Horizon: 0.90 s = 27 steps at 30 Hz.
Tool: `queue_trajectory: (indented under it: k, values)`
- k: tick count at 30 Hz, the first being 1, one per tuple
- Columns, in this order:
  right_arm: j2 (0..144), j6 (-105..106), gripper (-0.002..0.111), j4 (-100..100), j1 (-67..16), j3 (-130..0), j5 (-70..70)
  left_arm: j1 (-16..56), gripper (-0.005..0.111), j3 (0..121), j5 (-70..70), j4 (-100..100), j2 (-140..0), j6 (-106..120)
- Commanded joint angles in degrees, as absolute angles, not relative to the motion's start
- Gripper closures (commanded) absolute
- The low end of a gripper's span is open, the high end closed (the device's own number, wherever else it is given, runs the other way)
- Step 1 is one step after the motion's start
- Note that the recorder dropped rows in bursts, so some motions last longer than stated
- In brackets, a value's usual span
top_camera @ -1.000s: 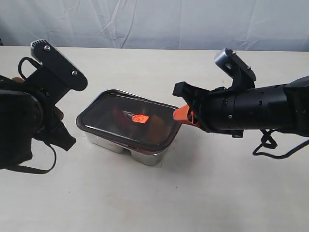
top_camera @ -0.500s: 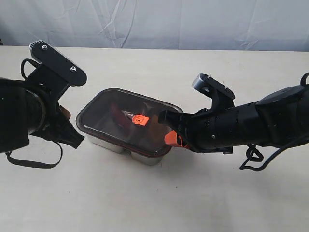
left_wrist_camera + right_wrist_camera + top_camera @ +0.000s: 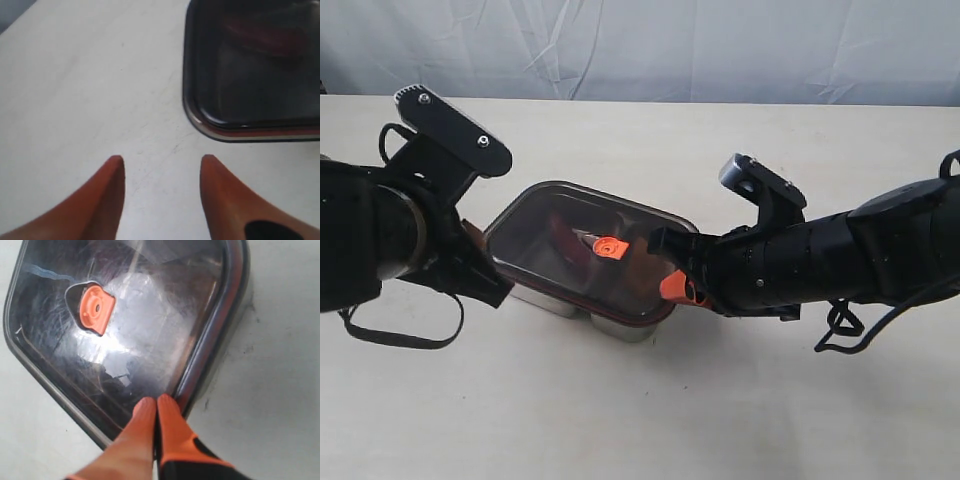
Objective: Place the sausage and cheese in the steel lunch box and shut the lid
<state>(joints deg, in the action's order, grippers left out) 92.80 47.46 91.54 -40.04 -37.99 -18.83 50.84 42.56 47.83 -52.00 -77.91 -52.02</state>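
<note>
The steel lunch box (image 3: 618, 324) stands mid-table with the dark lid (image 3: 560, 262) lying on it, orange tab (image 3: 609, 247) at its centre. Through the lid a dim red shape, the sausage (image 3: 563, 236), shows. The cheese cannot be made out clearly under the smoky plastic. My right gripper (image 3: 672, 288) is shut, its orange tips (image 3: 155, 402) resting on the lid (image 3: 150, 315) by its near right corner. My left gripper (image 3: 161, 160) is open over bare table, just short of the lid's left corner (image 3: 200, 117). In the exterior view the left gripper (image 3: 472, 238) is mostly hidden by its arm.
The box sits on a pale tabletop (image 3: 650, 420), with a wrinkled white backdrop (image 3: 640, 50) behind. Both black arms flank the box closely, the left one (image 3: 380, 240) and the right one (image 3: 820, 260).
The right gripper swung from the box's right end down onto the lid's near right corner, then held still. The left arm shifted right, closer to the box's left corner.
</note>
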Motion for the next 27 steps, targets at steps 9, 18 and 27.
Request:
queue_trajectory:
  k: [9,18,27]
  values:
    - [93.50,48.06,0.109,91.93,-40.12,-38.17,-16.89,39.90,0.085,42.22,35.60,-18.40,-77.91,-27.97]
    - [93.50,48.06,0.109,91.93,-40.12,-38.17,-15.69,35.37,0.107,42.22,29.73,-4.88,-80.05,-15.81]
    - [93.50,48.06,0.109,91.93,-40.12,-38.17,-15.69,35.37,0.107,42.22,27.03,0.00,-85.89,-12.77]
